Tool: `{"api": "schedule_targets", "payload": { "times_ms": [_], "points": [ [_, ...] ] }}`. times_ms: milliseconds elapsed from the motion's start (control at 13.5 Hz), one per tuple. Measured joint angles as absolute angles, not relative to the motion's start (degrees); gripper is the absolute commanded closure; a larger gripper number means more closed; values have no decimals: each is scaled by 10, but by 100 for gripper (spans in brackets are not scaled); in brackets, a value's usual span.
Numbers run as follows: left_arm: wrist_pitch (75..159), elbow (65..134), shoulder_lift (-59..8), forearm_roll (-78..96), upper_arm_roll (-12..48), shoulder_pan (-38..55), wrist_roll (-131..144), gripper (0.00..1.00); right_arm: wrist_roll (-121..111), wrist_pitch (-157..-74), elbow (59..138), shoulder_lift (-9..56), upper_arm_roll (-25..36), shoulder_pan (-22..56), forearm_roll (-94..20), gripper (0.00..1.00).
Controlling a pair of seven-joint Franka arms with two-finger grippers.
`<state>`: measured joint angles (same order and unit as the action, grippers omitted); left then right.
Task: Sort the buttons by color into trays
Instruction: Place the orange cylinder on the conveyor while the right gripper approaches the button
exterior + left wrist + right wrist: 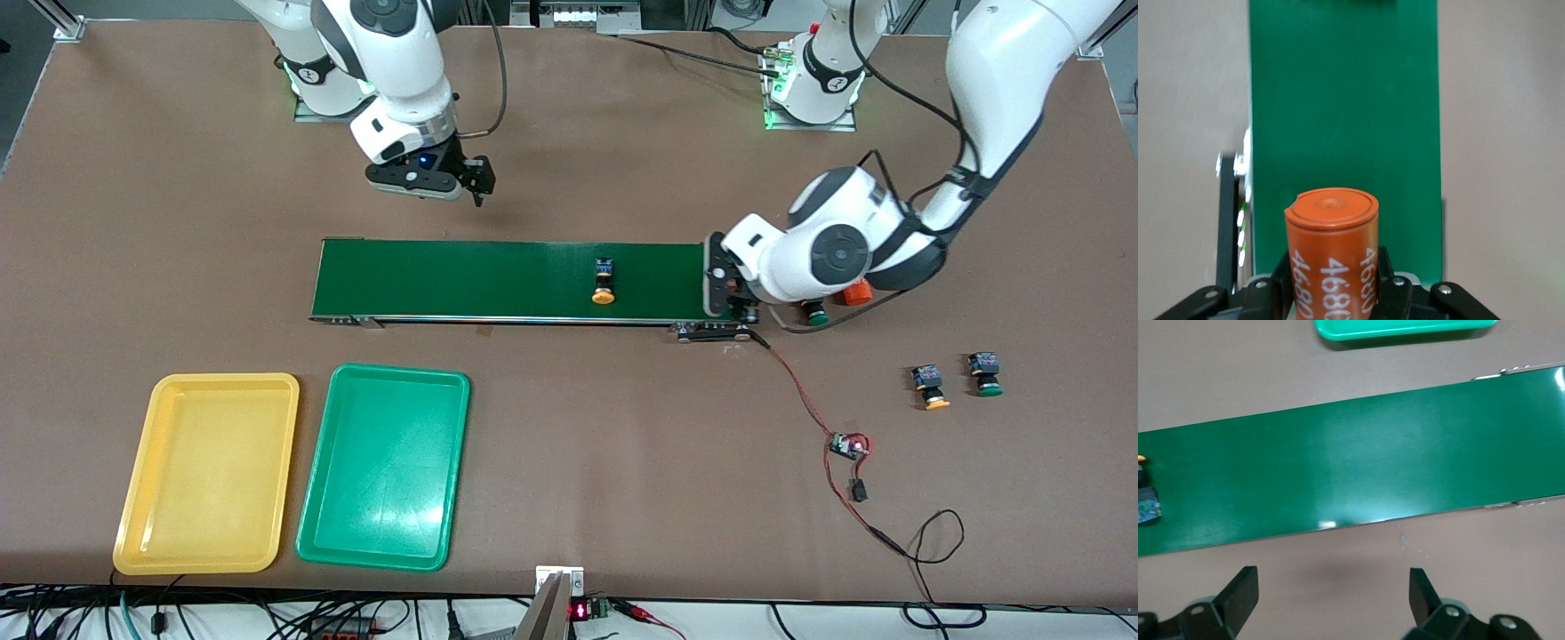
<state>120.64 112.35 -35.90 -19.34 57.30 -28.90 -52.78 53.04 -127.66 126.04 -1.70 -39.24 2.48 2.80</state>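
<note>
My left hand (1331, 300) grips an orange cylinder (1333, 257) (white print reads "468…") over the conveyor belt (1345, 100); my right hand (1328, 597) waits wide.

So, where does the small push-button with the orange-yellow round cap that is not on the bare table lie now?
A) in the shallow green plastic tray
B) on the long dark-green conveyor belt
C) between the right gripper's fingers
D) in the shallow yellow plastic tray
B: the orange-yellow-capped button lies on the long dark-green conveyor belt, while the yellow tray, the green tray and the open right gripper hold nothing.
</note>
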Motion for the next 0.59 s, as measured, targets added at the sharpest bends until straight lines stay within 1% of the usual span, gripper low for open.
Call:
{"api": "schedule_targets", "payload": {
  "times_ms": [74,149,297,372,595],
  "points": [
    [1220,1125,-359,-193,568,-272,-521,43,548,-1277,1248,1,-386,37,39,0],
    [1228,1126,-359,-193,560,-257,-510,2,564,-1277,1234,20,-368,60,50,0],
    [1234,1127,-359,-194,544,-232,-490,0,577,-1277,1207,55,-323,107,64,0],
    [1235,1127,-359,-196,540,-227,-482,0,579,-1277,1195,70,-313,118,70,0],
    [1235,1126,-359,-200,536,-226,-468,0,580,-1277,1176,99,-306,124,78,0]
  ]
}}
